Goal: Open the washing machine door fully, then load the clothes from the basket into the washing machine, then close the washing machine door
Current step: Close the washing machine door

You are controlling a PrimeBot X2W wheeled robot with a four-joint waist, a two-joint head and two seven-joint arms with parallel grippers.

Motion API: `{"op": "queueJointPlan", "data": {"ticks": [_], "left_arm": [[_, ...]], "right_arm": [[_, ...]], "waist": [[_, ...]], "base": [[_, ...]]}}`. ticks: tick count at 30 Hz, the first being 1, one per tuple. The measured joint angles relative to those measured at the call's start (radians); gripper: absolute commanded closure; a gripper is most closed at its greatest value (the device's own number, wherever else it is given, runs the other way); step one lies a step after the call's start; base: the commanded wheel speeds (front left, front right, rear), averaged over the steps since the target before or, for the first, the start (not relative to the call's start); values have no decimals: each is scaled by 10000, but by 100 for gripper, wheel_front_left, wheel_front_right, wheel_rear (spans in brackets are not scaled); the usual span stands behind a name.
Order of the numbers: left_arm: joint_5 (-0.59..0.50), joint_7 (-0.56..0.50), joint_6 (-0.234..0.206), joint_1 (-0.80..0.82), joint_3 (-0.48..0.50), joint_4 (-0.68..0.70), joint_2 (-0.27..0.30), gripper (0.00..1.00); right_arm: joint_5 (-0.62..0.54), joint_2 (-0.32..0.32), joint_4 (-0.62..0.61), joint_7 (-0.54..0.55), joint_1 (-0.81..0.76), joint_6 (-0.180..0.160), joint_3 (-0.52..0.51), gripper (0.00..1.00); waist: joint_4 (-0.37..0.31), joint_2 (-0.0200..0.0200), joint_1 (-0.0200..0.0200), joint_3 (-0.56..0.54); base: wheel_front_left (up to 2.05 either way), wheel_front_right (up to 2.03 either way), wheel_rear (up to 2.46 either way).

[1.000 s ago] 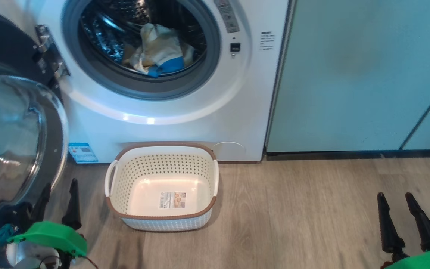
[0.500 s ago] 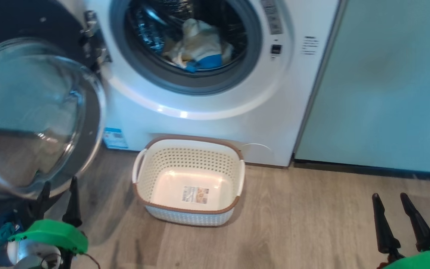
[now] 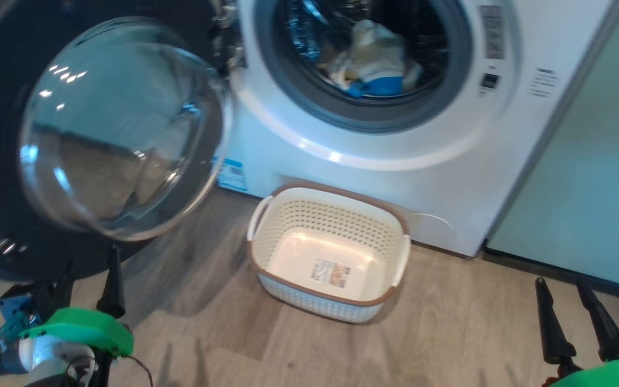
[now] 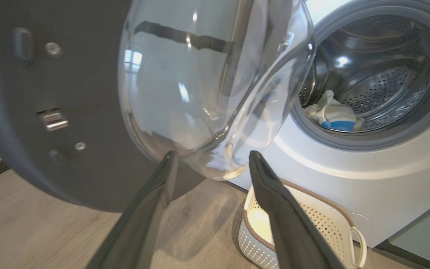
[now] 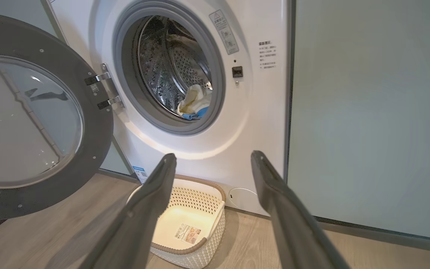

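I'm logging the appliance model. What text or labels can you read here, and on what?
Nothing reads clearly.
Blue label, washing machine's lower corner: blurred.
Grey strip sticker, machine's front: too small.
Printed block right of it: too small.
Sticker, basket floor: too small.

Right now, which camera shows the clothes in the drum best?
The head view: the clothes look largest there, yellow and blue parts both plain, though slightly blurred. The left wrist view shows the clothes smaller but sharp; the right wrist view smaller still, at an angle.
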State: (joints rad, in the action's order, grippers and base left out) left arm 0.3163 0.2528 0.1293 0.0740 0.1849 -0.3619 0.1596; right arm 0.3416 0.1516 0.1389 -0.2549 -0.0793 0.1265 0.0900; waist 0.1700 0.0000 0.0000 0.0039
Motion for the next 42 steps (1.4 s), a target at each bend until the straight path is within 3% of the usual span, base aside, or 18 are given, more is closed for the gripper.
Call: {"op": "queueJointPlan", "data": {"ticks": [20,42], "left_arm": [[-259,15,0,133,67,-100,-278,0],[-224,15,0,206,71,-144,-320,0]], "right_arm": [[0,-6,-13,0,28,0,0,0],[0,-6,-12,0,39,0,13,0]], "waist": [[2234,0,0,174],[3196,0,0,181]], "base": [[0,0,0],[0,0,0]]}}
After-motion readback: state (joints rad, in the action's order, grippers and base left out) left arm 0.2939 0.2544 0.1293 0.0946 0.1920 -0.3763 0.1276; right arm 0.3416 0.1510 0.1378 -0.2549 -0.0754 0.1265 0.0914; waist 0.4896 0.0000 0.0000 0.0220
